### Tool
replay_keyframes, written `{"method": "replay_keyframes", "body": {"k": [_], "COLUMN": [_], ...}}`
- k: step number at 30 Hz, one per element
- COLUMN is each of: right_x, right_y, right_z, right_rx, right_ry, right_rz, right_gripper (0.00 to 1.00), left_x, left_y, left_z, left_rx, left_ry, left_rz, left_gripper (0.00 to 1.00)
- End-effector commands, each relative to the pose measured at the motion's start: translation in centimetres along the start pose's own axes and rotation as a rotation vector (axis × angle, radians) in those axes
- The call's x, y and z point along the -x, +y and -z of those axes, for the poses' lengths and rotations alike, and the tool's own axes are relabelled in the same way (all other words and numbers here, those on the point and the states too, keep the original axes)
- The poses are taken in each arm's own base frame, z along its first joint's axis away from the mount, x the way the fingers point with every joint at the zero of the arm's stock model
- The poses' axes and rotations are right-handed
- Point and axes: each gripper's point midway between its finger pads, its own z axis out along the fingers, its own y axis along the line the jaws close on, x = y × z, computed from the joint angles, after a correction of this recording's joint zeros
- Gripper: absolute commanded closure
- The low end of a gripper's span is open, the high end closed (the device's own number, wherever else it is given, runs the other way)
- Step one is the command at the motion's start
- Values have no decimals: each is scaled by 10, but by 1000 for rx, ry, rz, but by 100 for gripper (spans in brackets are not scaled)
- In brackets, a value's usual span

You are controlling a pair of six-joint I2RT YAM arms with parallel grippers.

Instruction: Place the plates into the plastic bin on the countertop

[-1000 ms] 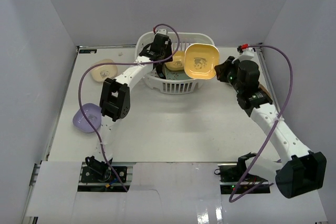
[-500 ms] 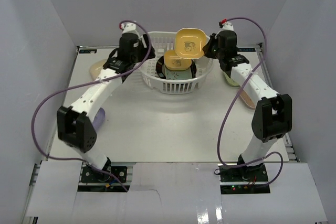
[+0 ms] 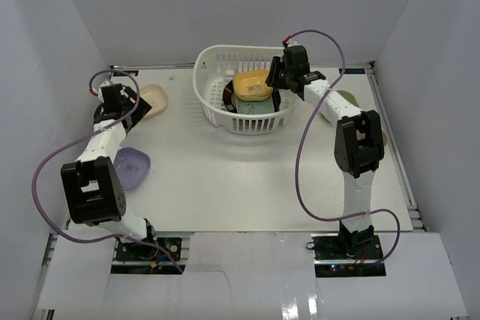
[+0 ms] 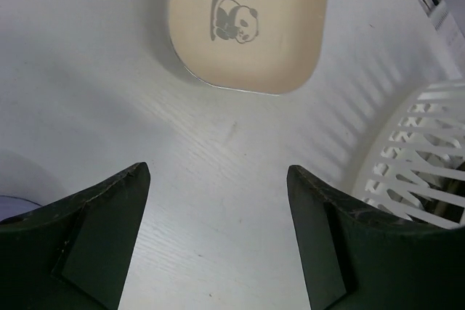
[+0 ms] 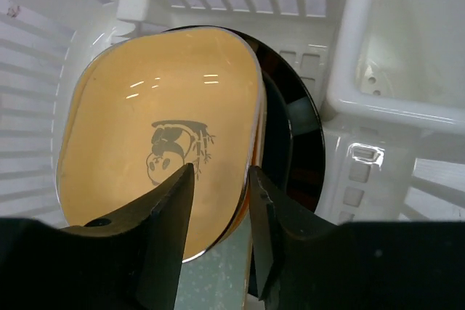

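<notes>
The white lattice plastic bin [image 3: 217, 65] stands at the back middle of the countertop [image 3: 240, 170]. My right gripper [image 3: 274, 80] reaches into it from the right. In the right wrist view my right gripper [image 5: 220, 172] is opening at the rim of a yellow panda plate [image 5: 145, 121]. That plate lies on another yellow one, beside the black-rimmed plate [image 5: 290, 136] and a pale teal dish [image 5: 211, 281]. My left gripper [image 3: 133, 103] is open and empty just in front of a cream panda plate [image 4: 247, 23], also seen from above [image 3: 155, 97]. A lavender plate [image 3: 132, 167] lies nearer.
A green plate [image 3: 346, 99] and a tan one [image 3: 383, 139] lie at the right, partly hidden by the right arm. White panels wall the table on three sides. The bin's side [image 4: 429, 179] shows to the right of my left gripper.
My right gripper has lowered the yellow plate from above the bin's far rim down into the bin. My left arm has left the bin and swung left to the cream plate.
</notes>
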Motion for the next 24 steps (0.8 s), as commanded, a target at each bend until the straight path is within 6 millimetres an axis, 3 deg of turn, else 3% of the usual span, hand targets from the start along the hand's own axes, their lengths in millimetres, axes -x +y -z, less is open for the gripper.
{"method": "replay_keyframes", "body": {"k": [1, 2, 4, 5, 6, 7, 8, 10, 11, 13, 14, 17, 18, 20, 22, 24], "right_x": [31, 39, 41, 55, 62, 55, 68, 73, 66, 64, 53, 47, 32, 23, 1, -17], "right_y": [24, 34, 35, 42, 42, 38, 39, 27, 7, -17, -51, -101, -139, -187, -214, -237], "right_z": [20, 32, 43, 63, 73, 79, 101, 120, 135, 151, 163, 186, 189, 205, 207, 213], "right_rx": [57, 101, 110, 126, 127, 116, 116, 103, 73, 40, -17, -103, -181, -281, -369, -474], "right_ry": [-76, -94, -106, -149, -179, -171, -218, -254, -262, -292, -294, -348, -331, -339, -304, -266], "right_rz": [35, 47, 57, 64, 82, 88, 96, 93, 78, 38, -1, -87, -133, -186, -201, -190], "right_gripper": [56, 49, 39, 35, 35, 32, 32, 35, 37, 41, 42, 44, 44, 41, 37, 32], "left_x": [24, 33, 26, 33, 35, 28, 28, 33, 27, 33, 27, 32, 27, 28, 21, 16], "left_y": [-1, 1, 4, 2, 4, 10, 15, 15, 24, 23, 29, 28, 30, 27, 29, 30], "left_z": [-10, -14, -31, -36, -42, -56, -62, -73, -85, -95, -105, -115, -121, -125, -131, -134], "left_rx": [-26, -22, -22, -24, -17, 3, 14, 13, 28, 24, 37, 33, 37, 28, 22, 20], "left_ry": [-31, -43, 3, -6, -4, 23, 32, 34, 61, 58, 79, 75, 89, 92, 114, 128], "left_rz": [66, 76, 79, 80, 75, 74, 80, 91, 102, 105, 106, 107, 106, 105, 111, 114], "left_gripper": [13, 13, 13, 13, 13, 13, 13, 15, 16, 21, 22, 32, 35, 47, 60, 65]}}
